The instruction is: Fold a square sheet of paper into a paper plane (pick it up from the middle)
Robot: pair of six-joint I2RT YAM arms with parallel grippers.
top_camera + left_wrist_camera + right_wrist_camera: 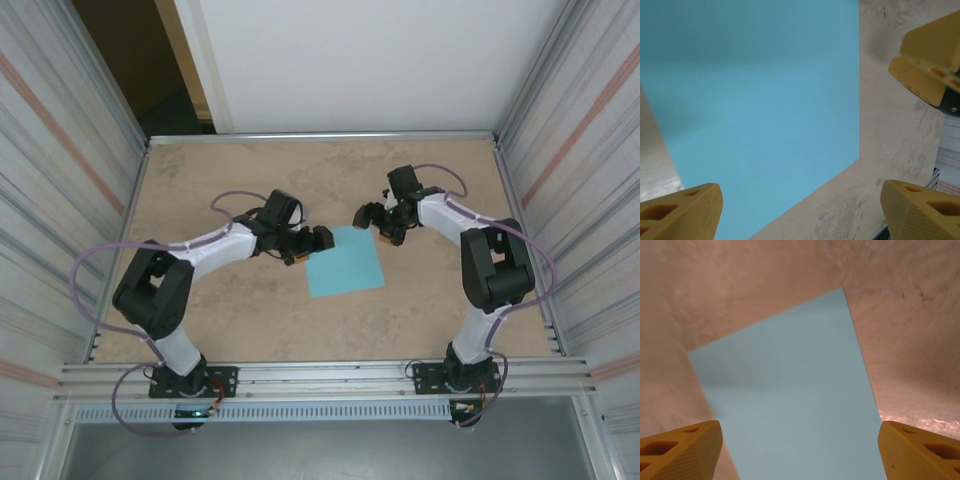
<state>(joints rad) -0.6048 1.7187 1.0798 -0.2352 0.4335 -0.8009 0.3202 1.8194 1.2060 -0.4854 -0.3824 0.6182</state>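
The square sheet of paper (pixel 346 263) is lying flat on the worktop (pixel 220 180), between our two arms and a little right of centre, turned slightly askew to the worktop's edges. We are holding our left pincer (pixel 312 246) at the sheet's far left corner, released, with its yellow fingers (pixel 682 212) spread wide. In the left wrist view the blue sheet is stretching away between them, and the right pincer's yellow fingertips (pixel 922 70) are showing at the upper right. We are holding our right pincer (pixel 372 226) at the sheet's far right corner, also released. In the right wrist view its fingers (pixel 680 450) are standing far apart, with the sheet spreading across the gap. Neither pincer is touching the paper.
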